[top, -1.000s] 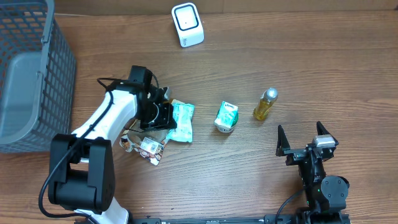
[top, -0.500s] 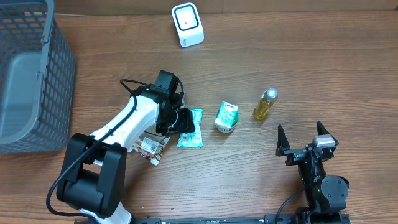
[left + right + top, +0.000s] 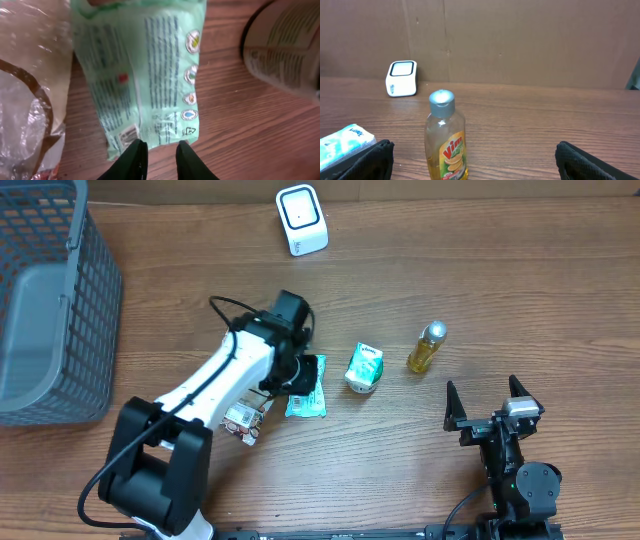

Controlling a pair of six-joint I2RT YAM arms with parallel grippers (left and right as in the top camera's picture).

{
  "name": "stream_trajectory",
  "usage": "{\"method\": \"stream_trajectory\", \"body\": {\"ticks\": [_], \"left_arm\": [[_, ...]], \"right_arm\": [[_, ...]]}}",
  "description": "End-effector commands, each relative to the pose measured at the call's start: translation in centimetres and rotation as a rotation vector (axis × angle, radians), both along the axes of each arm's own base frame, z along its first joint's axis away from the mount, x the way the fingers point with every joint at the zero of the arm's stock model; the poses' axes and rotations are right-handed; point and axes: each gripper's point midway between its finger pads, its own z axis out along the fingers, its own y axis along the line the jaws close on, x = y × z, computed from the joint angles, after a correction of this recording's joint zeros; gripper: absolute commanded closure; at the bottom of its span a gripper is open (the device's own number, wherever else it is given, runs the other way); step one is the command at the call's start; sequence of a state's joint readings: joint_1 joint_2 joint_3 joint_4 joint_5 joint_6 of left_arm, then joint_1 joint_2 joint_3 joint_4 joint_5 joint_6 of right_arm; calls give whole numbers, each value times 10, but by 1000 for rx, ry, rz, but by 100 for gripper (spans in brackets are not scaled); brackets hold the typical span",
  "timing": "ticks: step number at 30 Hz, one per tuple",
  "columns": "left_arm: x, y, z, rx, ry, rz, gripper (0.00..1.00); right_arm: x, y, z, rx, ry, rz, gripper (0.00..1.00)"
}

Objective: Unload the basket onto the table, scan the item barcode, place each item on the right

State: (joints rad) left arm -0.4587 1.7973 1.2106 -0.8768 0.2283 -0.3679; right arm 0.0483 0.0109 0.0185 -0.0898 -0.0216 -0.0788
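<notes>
Green packet (image 3: pixel 306 387) lies flat on the wooden desk (image 3: pixel 400 470), near its middle, printed side up, with small text and a row of round symbols running along one edge in the left wrist view. The left end effector (image 3: pixel 300 375) sits right over it, its black fingers (image 3: pixel 136 157) drawn narrow at the packet's lower edge with a slim strip of wood showing between them; I cannot tell whether they pinch the packet. Just left of the packet lies a crumpled clear wrapper (image 3: pixel 240 418), partly under the white arm. To the right, apart from the packet, stands a small green and white carton (image 3: pixel 365 367), and beyond that a yellow bottle (image 3: pixel 427 347) with a silver cap. A white scanner (image 3: pixel 301 219) stands at the far edge, well apart from the packet. The right end effector (image 3: pixel 485 398) rests near the front right, its jaws wide and holding nothing. A grey basket (image 3: pixel 50 310) fills the far left corner.
</notes>
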Motion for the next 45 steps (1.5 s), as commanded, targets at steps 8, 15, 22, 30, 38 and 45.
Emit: {"method": "stream_trajectory", "body": {"ticks": [8, 15, 22, 30, 38, 45], "left_arm": [[0, 10, -8, 160, -50, -2, 85], [1, 11, -9, 181, -63, -12, 81], [-3, 6, -9, 182, -63, -31, 81], [-4, 3, -9, 202, -76, -46, 83], [-7, 3, -20, 218, -48, -53, 80], [-13, 6, -44, 253, 10, -63, 75]], "right_arm": [[0, 2, -2, -1, -5, 7, 0], [0, 2, -2, -1, -5, 7, 0], [0, 2, -2, -1, -5, 7, 0], [0, 2, -2, -1, -5, 7, 0], [0, 2, -2, -1, -5, 7, 0], [0, 2, -2, -1, -5, 7, 0]]}}
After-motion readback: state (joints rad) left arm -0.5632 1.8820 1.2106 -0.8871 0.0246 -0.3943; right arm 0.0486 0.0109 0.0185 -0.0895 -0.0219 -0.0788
